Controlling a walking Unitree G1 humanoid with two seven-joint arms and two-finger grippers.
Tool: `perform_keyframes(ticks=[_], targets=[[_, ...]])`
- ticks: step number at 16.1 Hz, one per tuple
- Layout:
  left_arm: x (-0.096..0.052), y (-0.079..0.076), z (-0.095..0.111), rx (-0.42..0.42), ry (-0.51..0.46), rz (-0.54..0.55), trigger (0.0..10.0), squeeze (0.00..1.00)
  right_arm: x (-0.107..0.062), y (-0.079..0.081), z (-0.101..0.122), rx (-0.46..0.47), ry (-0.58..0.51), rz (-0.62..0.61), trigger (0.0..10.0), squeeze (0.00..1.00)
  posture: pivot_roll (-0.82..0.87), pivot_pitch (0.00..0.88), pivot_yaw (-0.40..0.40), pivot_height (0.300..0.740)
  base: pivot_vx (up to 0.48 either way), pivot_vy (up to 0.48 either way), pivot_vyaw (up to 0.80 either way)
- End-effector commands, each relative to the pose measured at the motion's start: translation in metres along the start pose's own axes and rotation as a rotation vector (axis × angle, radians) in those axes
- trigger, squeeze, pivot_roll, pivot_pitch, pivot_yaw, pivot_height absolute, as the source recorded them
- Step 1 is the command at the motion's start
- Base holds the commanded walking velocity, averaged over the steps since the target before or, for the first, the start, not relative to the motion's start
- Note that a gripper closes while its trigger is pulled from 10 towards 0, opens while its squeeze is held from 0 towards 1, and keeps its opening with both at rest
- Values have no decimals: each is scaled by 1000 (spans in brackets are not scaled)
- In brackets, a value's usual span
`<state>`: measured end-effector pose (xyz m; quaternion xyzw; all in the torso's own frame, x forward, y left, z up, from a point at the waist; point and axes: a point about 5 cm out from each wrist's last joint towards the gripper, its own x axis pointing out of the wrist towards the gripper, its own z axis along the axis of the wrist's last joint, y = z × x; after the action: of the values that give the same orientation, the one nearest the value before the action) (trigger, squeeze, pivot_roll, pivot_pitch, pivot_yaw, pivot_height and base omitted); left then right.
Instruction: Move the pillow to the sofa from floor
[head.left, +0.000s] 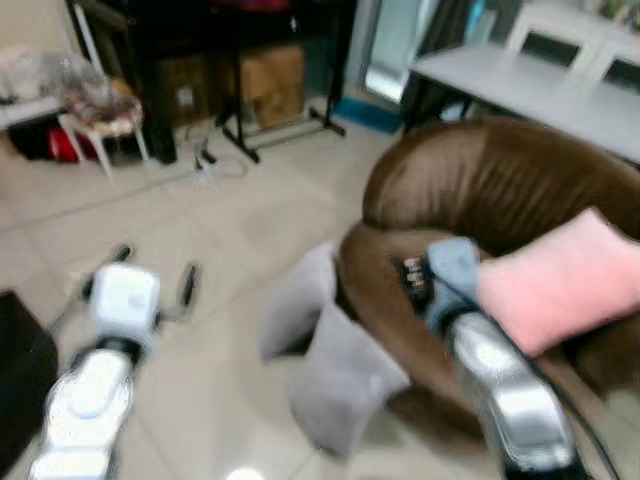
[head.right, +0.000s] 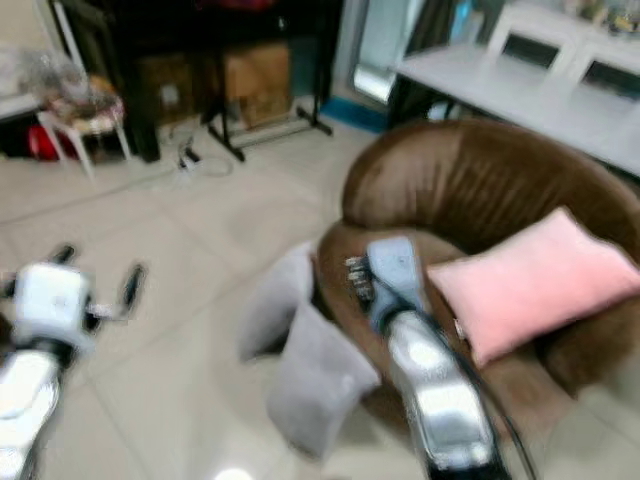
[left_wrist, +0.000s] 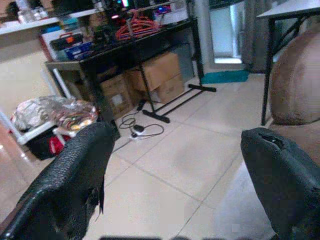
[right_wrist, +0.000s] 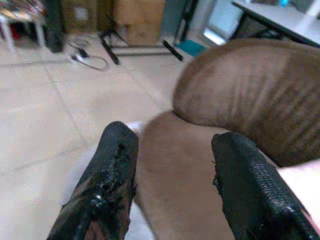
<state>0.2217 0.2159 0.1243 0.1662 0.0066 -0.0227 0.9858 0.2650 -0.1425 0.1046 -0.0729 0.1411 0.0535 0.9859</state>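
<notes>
A pink pillow (head.left: 565, 282) lies on the seat of the round brown sofa (head.left: 470, 180) on the right. Two grey pillows rest on the floor against the sofa's front: one (head.left: 298, 300) leaning on it, the other (head.left: 345, 382) nearer me. My right gripper (right_wrist: 175, 137) is open over the sofa's front rim, just left of the pink pillow, with nothing between its fingers. My left gripper (head.left: 156, 262) is open and empty above the tiled floor, well left of the grey pillows.
A black rack (head.left: 200, 40) with cardboard boxes (head.left: 270, 85) under it stands at the back. A white stool (head.left: 100, 125) is at back left, with a cable and plug strip (head.left: 210, 165) on the floor nearby. A white table (head.left: 530, 95) stands behind the sofa. A dark object (head.left: 20, 380) is at the left edge.
</notes>
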Motion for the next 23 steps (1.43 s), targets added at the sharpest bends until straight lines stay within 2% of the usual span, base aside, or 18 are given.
perform_keyframes(ticks=[1, 2, 3, 7, 9, 12, 14, 16, 21, 23], targets=[[-1, 8, -1, 23, 5, 25, 10000, 0, 2, -1, 4, 16, -6, -13, 10000, 0, 20, 0, -88, 740, 352, 0, -788], [-3, 8, -5, 31, 16, 28, 10000, 0, 2, -2, 4, 19, -2, -24, 10000, 0, 22, 0, -89, 740, 352, 0, -800], [-3, 8, -5, 29, 16, 27, 10000, 0, 3, -2, 4, -16, -8, -24, 10000, 0, 23, 0, -90, 740, 352, 0, -800], [-7, 5, -9, 37, 17, 26, 10000, 0, 3, 0, 1, -24, -18, -11, 10000, 0, 38, 0, -98, 740, 352, 0, 0], [-2, 4, -7, 37, 8, 25, 10000, 0, 4, 0, 3, -35, -32, 4, 10000, 0, 47, 0, -103, 740, 311, 0, 0], [-2, 4, -10, 34, 25, 41, 10000, 0, 4, -1, 2, -27, -38, 17, 10000, 0, 53, 0, -107, 740, 94, 0, 0], [2, 8, -4, 23, -2, 72, 10000, 0, 8, 0, 11, 15, -86, 33, 10000, 0, 50, 0, -102, 740, 0, 0, 0], [7, 14, -3, 30, 0, 97, 10000, 0, 12, 3, 15, 36, -97, 56, 10000, 0, 39, 0, -99, 725, 0, 0, 0], [10, 13, -3, 16, 6, 134, 10000, 0, 15, 2, 18, 59, -109, 64, 10000, 0, 31, 0, -107, 675, 0, 0, 0], [11, 11, -3, 41, 17, 127, 10000, 0, 16, 2, 19, 59, -112, 65, 10000, 0, 32, 0, -113, 660, 0, 0, 0]])
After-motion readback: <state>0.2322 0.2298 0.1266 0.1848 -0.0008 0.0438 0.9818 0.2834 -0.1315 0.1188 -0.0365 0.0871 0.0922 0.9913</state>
